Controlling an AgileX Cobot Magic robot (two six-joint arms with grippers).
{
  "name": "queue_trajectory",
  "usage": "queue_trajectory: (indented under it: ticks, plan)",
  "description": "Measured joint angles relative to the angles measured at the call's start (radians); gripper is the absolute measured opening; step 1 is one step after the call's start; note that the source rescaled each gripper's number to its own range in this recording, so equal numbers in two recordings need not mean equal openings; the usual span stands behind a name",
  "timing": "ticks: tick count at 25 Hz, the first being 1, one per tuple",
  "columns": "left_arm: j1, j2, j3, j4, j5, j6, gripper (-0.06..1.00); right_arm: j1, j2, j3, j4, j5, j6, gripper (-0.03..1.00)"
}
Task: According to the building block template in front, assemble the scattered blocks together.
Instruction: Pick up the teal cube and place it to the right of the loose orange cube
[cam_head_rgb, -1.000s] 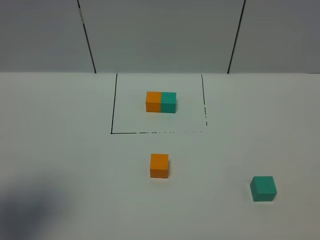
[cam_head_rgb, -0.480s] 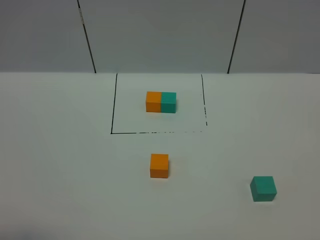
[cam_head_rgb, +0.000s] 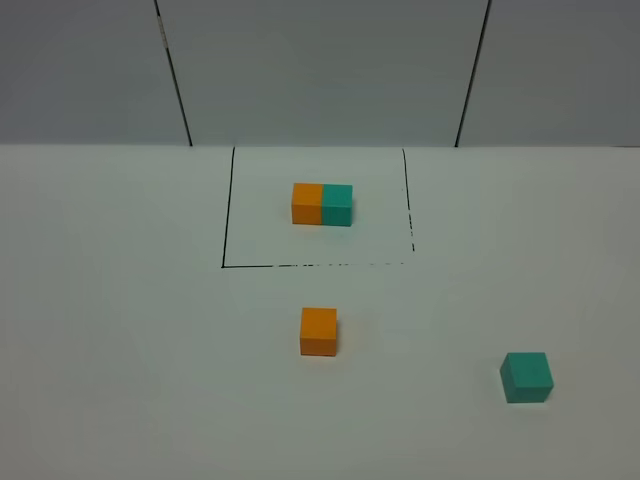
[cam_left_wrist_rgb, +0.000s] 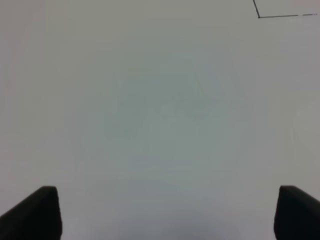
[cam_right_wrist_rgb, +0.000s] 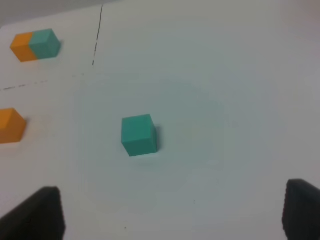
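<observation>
The template (cam_head_rgb: 322, 204), an orange cube joined to a teal cube, sits inside a black outlined square at the back of the white table. The loose orange cube (cam_head_rgb: 318, 331) lies in front of the square. The loose teal cube (cam_head_rgb: 527, 377) lies at the front right. No gripper shows in the exterior high view. My right gripper (cam_right_wrist_rgb: 170, 212) is open and empty, with the teal cube (cam_right_wrist_rgb: 139, 135) well ahead of it, the orange cube (cam_right_wrist_rgb: 10, 125) and template (cam_right_wrist_rgb: 36, 45) farther off. My left gripper (cam_left_wrist_rgb: 167, 215) is open and empty over bare table.
The black outlined square (cam_head_rgb: 222, 266) marks the template area; one corner of it shows in the left wrist view (cam_left_wrist_rgb: 258, 17) and its dashed side in the right wrist view (cam_right_wrist_rgb: 95, 45). A grey panelled wall (cam_head_rgb: 320, 70) stands behind the white table (cam_head_rgb: 120, 330).
A dark shadow at the table's lower left has shrunk away toward the corner. The blocks have not moved.
</observation>
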Motion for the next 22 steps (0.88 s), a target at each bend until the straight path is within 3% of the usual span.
queue_trajectory:
  ticks: [6, 14, 22]
  plan:
    - [-0.004, -0.11, 0.049, -0.001, 0.012, -0.001, 0.77, 0.0, 0.0, 0.0, 0.0, 0.0, 0.0, 0.74]
    - [-0.01, -0.127, 0.049, -0.007, 0.011, -0.007, 0.63, 0.0, 0.0, 0.0, 0.0, 0.0, 0.0, 0.74]
    - [-0.011, -0.127, 0.049, -0.054, 0.01, -0.012, 0.62, 0.0, 0.0, 0.0, 0.0, 0.0, 0.001, 0.74]
